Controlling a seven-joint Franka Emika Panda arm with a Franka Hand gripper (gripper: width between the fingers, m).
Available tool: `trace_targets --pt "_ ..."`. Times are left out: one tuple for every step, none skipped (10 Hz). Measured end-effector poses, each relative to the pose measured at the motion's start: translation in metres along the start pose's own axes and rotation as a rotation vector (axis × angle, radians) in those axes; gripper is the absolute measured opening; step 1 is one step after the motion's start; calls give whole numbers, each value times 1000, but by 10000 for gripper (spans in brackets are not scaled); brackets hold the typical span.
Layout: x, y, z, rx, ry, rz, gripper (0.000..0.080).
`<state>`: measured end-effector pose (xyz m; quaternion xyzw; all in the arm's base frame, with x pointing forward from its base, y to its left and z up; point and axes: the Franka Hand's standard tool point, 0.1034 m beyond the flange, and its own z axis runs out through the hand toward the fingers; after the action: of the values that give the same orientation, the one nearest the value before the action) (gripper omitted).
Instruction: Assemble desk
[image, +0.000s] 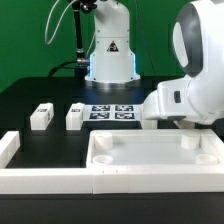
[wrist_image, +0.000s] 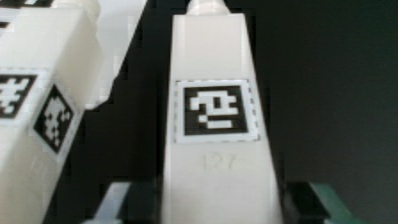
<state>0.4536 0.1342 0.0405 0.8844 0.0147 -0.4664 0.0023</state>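
In the wrist view a white desk leg with a black-and-white tag lies lengthwise between my fingers on the dark table. My gripper is closed on the leg's near end. A second tagged leg lies close beside it. In the exterior view the white rimmed desk panel lies at the front, and two more legs lie on the left. The arm's white wrist hides the fingers and the two legs below it.
The marker board lies flat in the middle of the table, in front of the robot base. A white border wall runs along the front left. The table top is black.
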Motion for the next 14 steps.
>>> trace_targets --pt "-10 3 -30 40 42 -7 288" --pt "-19 10 -50 53 80 -4 288" --pt "-29 15 -62 58 82 -2 288" --pt "-29 20 -71 51 100 -33 288" --pt "-10 20 -73 18 238 -92 288" --pt "-13 18 -70 19 303 -88 288" --pt "-11 18 -73 21 374 -85 289" --pt "-11 18 -81 23 453 -86 289" --pt "-22 18 -101 19 507 -102 289" --pt "-35 25 -130 6 570 -157 289" --pt "-49 33 -160 7 638 -157 289" --pt "-59 29 -171 23 663 -97 289" --pt "-57 23 -177 18 759 -110 289" --pt "-56 25 -175 19 853 -107 290"
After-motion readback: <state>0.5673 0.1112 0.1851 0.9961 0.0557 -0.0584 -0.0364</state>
